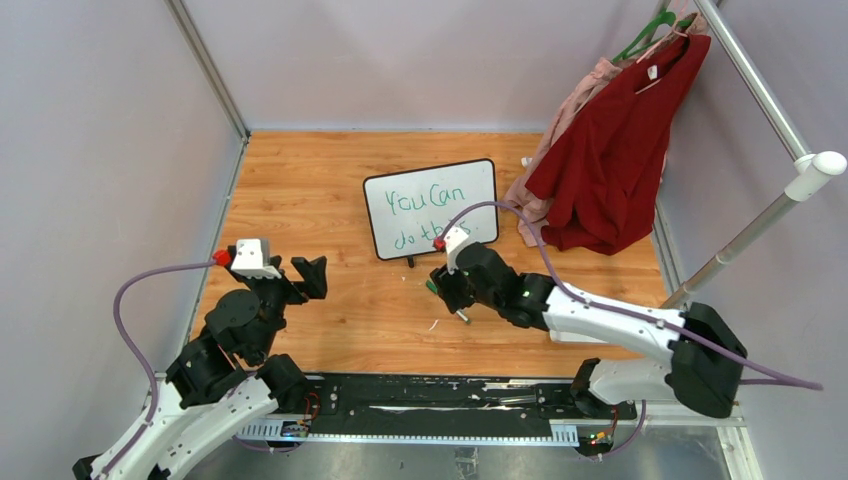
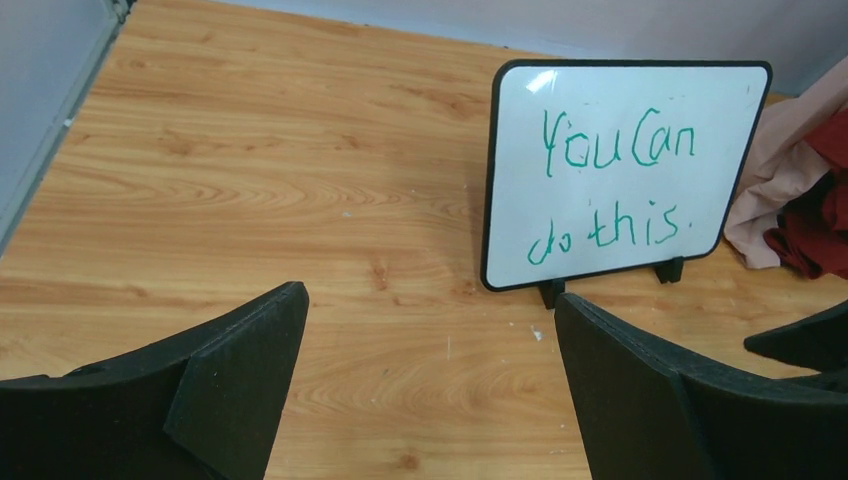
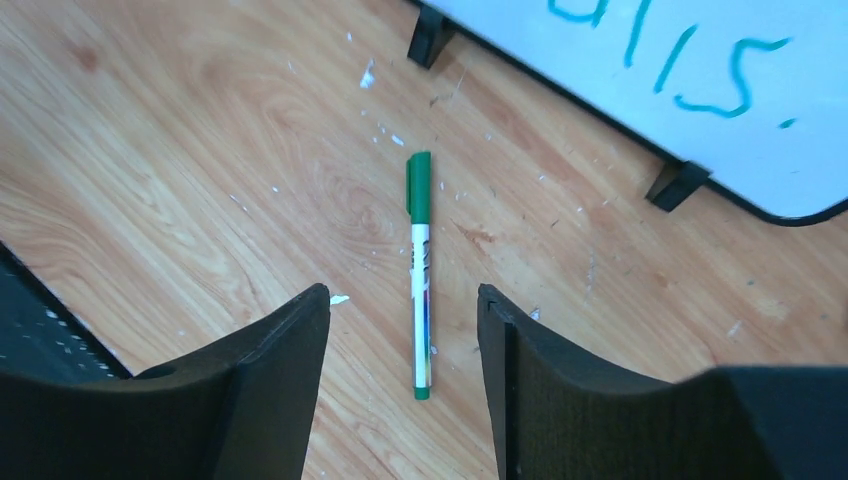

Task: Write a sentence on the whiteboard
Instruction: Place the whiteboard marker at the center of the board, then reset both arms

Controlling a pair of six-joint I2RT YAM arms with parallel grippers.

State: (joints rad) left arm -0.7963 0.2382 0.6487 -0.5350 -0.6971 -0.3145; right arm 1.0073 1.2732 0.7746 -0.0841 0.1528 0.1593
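Observation:
The whiteboard (image 1: 474, 190) stands upright on its two black feet at the middle back of the wooden table. Its green sentence (image 1: 425, 205) reads "You Can do this" in two lines, plainest in the left wrist view (image 2: 617, 150) on the board (image 2: 620, 85). A green-capped marker (image 3: 420, 270) lies flat on the wood just in front of the board's lower edge (image 3: 600, 110). My right gripper (image 3: 400, 295) hovers over the marker, open, its fingers on either side and not touching it. My left gripper (image 2: 430, 295) is open and holds nothing, left of the board (image 1: 312, 276).
A red garment (image 1: 620, 150) and a pink one (image 1: 575, 110) hang from a white rack (image 1: 760, 210) at the back right and reach down beside the board. Grey walls enclose the table. A black rail (image 1: 440, 400) runs along the near edge.

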